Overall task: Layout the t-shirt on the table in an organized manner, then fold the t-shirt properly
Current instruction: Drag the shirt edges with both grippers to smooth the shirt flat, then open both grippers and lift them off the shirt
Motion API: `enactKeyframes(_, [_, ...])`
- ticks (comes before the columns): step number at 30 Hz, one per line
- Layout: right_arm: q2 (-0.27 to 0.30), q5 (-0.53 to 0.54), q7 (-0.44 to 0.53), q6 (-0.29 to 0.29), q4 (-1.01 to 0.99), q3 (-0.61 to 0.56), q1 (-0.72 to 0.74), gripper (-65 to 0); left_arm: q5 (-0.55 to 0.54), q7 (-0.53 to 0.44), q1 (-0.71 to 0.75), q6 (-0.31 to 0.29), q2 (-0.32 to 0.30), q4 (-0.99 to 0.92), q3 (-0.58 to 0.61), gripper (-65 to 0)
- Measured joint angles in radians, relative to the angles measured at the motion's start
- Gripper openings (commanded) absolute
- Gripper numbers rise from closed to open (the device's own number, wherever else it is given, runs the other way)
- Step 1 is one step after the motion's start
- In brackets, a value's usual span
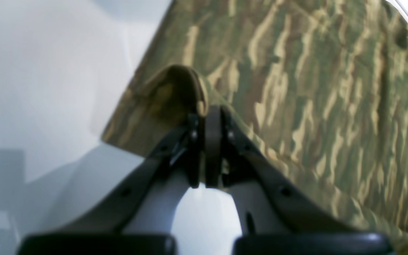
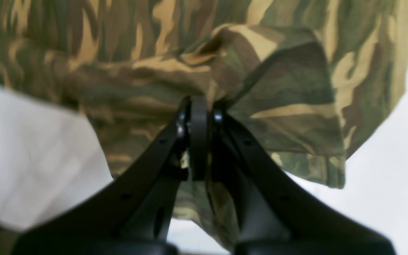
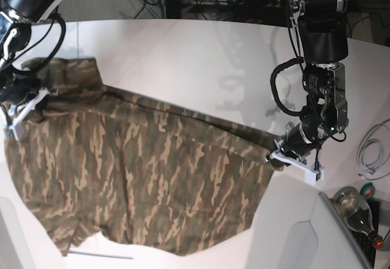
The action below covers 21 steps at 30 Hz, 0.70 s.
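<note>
- Across the white worktop [image 3: 183,49], a camouflage t-shirt [image 3: 140,177] was stretched flat.
- Left end effector [image 3: 277,155] and right end effector [image 3: 21,107] each pinched opposite edges, likely to smooth it.

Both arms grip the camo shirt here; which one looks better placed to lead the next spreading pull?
Probably the left gripper: it pinches the t-shirt by a stretched corner, with bare table beyond. The right gripper is near the table's edge.
</note>
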Motion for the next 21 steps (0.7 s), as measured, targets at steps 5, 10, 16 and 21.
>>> enactKeyframes(5, [0.021, -0.005, 0.048, -0.01, -0.111, -0.001, 0.014, -64.4, 0.001, -0.054, -0.013, 0.001, -0.002, -0.064, 0.022, -65.0])
enactKeyframes(10, [0.03, -0.007, 0.138, -0.01, -0.211, 0.001, 0.038, -64.4, -0.004, -0.058, -0.034, -0.001, 0.002, -0.118, 0.046, -65.0])
enactKeyframes(16, [0.042, -0.009, 0.174, -0.011, -0.263, 0.001, 0.035, -59.1, -0.001, -0.151, -0.035, 0.0, -0.002, -0.156, 0.046, -65.0])
enactKeyframes(21, [0.039, -0.008, 0.173, -0.07, -0.194, 0.001, 0.021, -25.1, 0.0, -0.151, -0.032, 0.0, -0.004, -0.161, 0.044, -64.7])
